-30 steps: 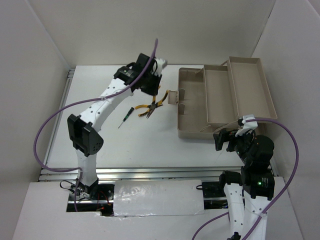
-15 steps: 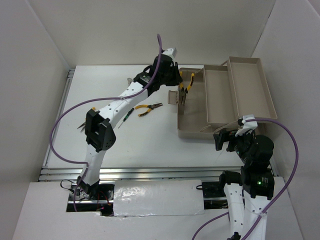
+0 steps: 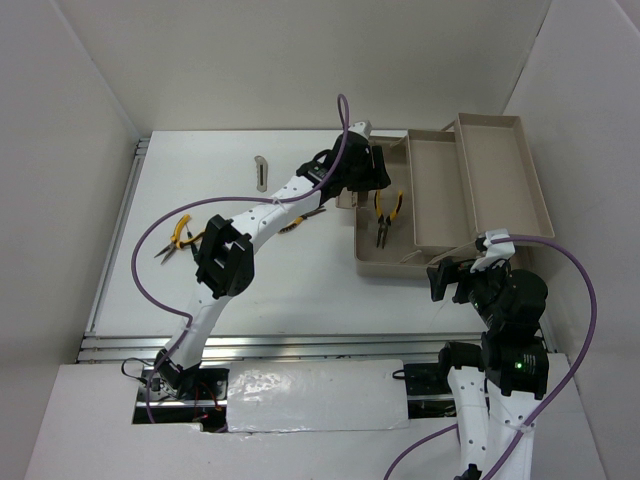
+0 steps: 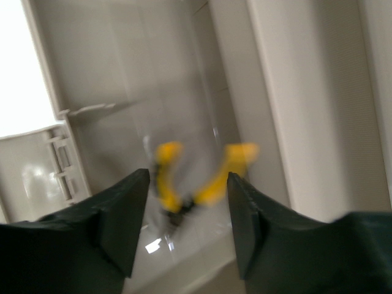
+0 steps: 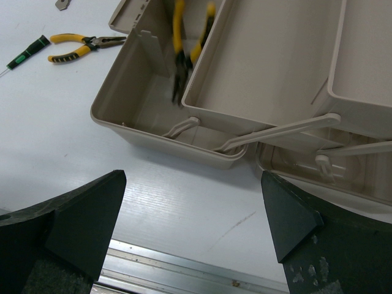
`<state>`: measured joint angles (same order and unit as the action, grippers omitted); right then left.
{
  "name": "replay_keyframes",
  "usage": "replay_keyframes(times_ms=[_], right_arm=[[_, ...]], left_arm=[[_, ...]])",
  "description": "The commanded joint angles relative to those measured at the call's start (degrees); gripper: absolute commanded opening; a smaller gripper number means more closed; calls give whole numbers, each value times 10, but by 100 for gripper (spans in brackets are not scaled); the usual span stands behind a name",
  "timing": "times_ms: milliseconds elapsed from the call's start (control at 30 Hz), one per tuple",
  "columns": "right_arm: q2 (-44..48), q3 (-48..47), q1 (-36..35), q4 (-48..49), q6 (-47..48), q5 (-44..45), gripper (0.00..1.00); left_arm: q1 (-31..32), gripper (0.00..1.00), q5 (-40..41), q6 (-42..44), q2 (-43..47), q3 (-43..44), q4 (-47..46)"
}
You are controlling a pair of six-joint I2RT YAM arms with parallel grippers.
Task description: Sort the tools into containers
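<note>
Left arm reaches across the tabletop [image 3: 280, 290] to the beige toolbox [image 3: 362, 262]. Left claw [image 4: 187, 184] sits above the deep tub [image 3: 372, 250], near its left wall, jaws parted and gripping nothing.

One pair of pliers [image 3: 385, 214], yellow handles, lies loose inside the tub beside the wall of the lower fold-out tray [image 3: 440, 190]. Handles point toward the far side, nose toward the near side. The left wrist view shows it blurred below the gap between the fingers [image 4: 122, 226], touching neither. Upper tray [image 3: 500, 165] stands further right; no tool visible in either tray.

Right claw [image 5: 193, 184] hangs over the tabletop just in front of the toolbox's near wall, jaws spread wide, nothing between them.

On the tabletop:
- second pliers [image 5: 86, 44], just left of the toolbox, largely under the left arm in the overhead view
- screwdriver [image 5: 24, 56], dark handle with green mark, beside the second pliers
- third pliers [image 3: 178, 236], well left, near the left arm's cable
- grey metal strip [image 3: 262, 172], toward the far edge, apart from the rest
</note>
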<state>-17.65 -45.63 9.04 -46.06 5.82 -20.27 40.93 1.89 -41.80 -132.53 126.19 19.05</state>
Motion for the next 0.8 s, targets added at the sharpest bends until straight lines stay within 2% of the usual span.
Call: replay_keyframes(times_ms=[0, 133, 233, 267, 300, 333, 367, 400, 433, 467, 567, 767], right_arm=[[-5, 0, 4, 33, 2, 3, 100], [-1, 0, 4, 32, 2, 3, 99], [8, 0, 4, 33, 2, 2, 99], [9, 1, 4, 33, 2, 2, 99], [10, 0, 4, 33, 2, 2, 99], [12, 1, 5, 33, 2, 3, 99], [12, 1, 4, 33, 2, 1, 99], [12, 1, 4, 33, 2, 1, 99], [13, 0, 4, 32, 3, 1, 99], [13, 0, 4, 32, 3, 0, 99], [17, 1, 4, 32, 4, -1, 100], [15, 0, 4, 33, 2, 1, 100]], left_arm=[[-1, 70, -1, -6, 10, 41, -55], [-15, 66, 39, 65, 60, 64, -53], [-58, 61, 20, 143, 166, 23, -46], [-90, 58, 7, 169, 188, -25, -44], [-107, 57, -51, 237, 212, -60, -44], [-123, 54, -72, 269, 253, -94, -44], [-151, 46, -78, 318, 265, -151, -20], [-166, 46, -80, 350, 278, -178, -6], [-177, 47, -120, 380, 285, -215, 7], [-197, 48, -134, 447, 281, -226, 50], [-215, 54, -180, 533, 252, -247, 130], [-209, 60, -220, 598, 156, -198, 213]])
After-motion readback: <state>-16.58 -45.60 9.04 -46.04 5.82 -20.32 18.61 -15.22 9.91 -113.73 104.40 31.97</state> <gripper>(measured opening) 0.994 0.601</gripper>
